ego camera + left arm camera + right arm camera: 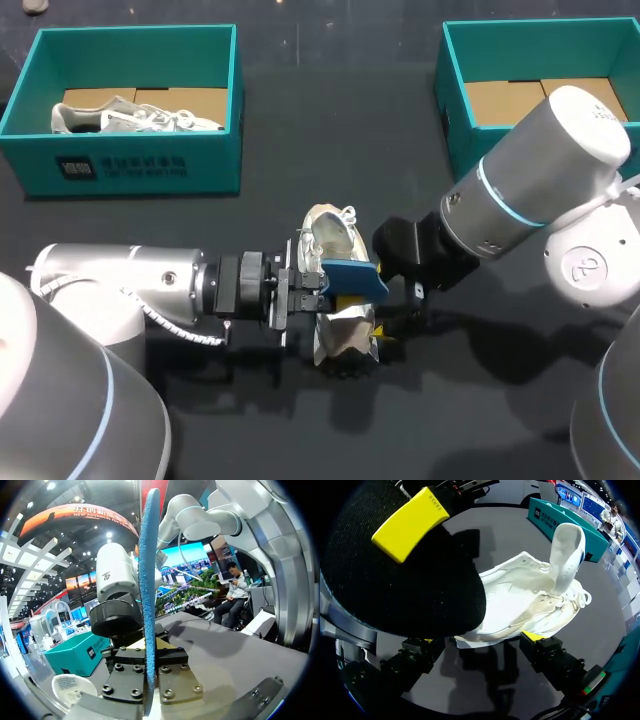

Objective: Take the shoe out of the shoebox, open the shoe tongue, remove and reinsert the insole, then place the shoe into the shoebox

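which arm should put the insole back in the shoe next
Left: the left gripper is shut on the blue insole, over the white shoe with its tongue raised; the right gripper sits beside the shoe, likely better for steadying.

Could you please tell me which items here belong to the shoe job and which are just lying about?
In the job: shoe on the table, blue insole in the left end effector, empty shoebox.
Lying about: second shoebox with another shoe.
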Robot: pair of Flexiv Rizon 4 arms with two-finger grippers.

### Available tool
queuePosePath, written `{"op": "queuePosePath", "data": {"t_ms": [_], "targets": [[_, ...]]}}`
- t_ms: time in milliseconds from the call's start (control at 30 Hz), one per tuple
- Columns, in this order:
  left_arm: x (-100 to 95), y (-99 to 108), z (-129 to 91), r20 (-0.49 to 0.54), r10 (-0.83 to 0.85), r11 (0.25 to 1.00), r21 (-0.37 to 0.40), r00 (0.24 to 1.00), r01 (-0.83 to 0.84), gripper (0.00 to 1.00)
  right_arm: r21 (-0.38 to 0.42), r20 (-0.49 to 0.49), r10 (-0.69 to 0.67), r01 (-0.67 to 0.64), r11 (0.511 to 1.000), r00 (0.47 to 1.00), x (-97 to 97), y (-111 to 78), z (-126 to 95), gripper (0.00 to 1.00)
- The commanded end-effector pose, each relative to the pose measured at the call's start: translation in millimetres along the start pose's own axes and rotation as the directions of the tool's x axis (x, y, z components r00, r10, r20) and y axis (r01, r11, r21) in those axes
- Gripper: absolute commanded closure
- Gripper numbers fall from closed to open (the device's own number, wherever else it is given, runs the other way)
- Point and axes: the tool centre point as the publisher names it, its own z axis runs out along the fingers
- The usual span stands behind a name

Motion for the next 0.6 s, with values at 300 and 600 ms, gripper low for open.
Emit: {"op": "queuePosePath", "data": {"t_ms": [300,600], "targets": [[-2.7,10.6,5.7,0.012,-0.018,1.0,-0.003,1.0,0.018,1.0,0.002,0.003,0.0,0.0,1.0,1.0,1.0,0.2,1.3,0.0],[-5.4,16.9,2.6,0.021,-0.005,1.0,-0.01,1.0,0.005,1.0,0.002,0.003,0.0,0.0,1.0,1.0,1.0,0.2,1.3,0.0]]}}
